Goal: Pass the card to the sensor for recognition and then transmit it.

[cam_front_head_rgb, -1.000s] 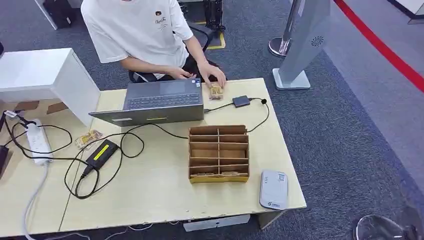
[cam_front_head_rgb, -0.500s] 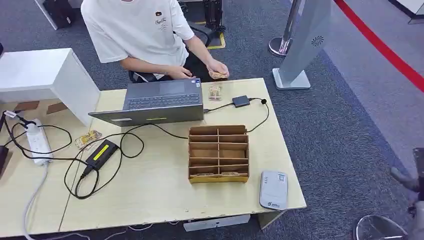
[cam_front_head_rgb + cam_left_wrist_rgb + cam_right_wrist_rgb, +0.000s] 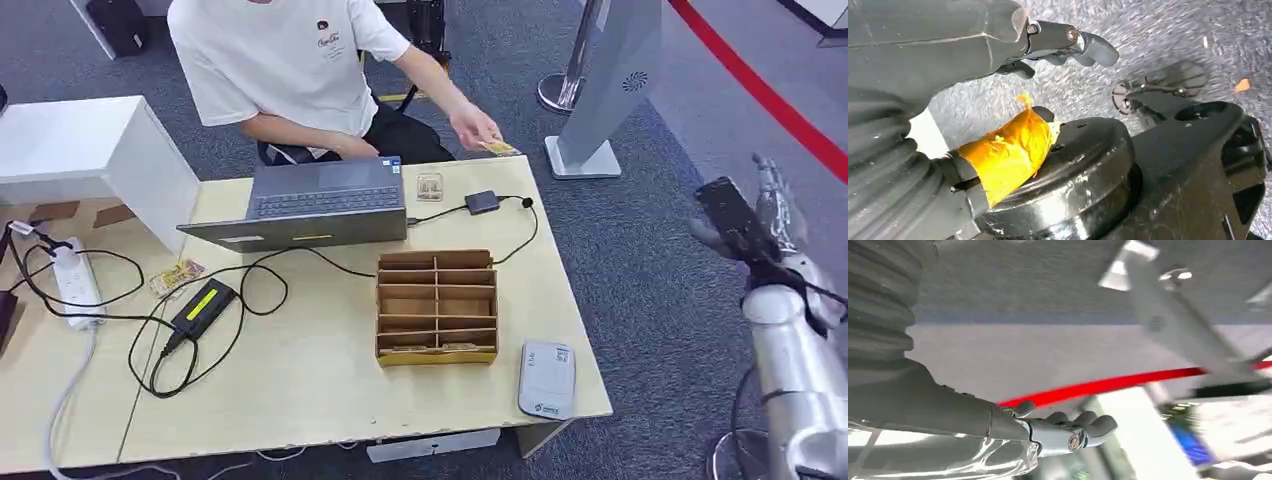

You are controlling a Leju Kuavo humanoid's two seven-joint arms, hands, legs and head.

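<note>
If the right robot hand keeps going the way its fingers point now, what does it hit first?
Nothing close: the right robot hand points up and away over the carpet, apart from the table. The red floor line lies beyond; depth is unclear.

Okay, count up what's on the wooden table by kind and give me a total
Laptop: 1
Cardboard organiser: 1
Grey card reader: 1
White power strip: 1
Black power adapter: 1
Small black sensor box: 1
Card on the table: 1
Wrapped packet: 1
Total: 8
</note>
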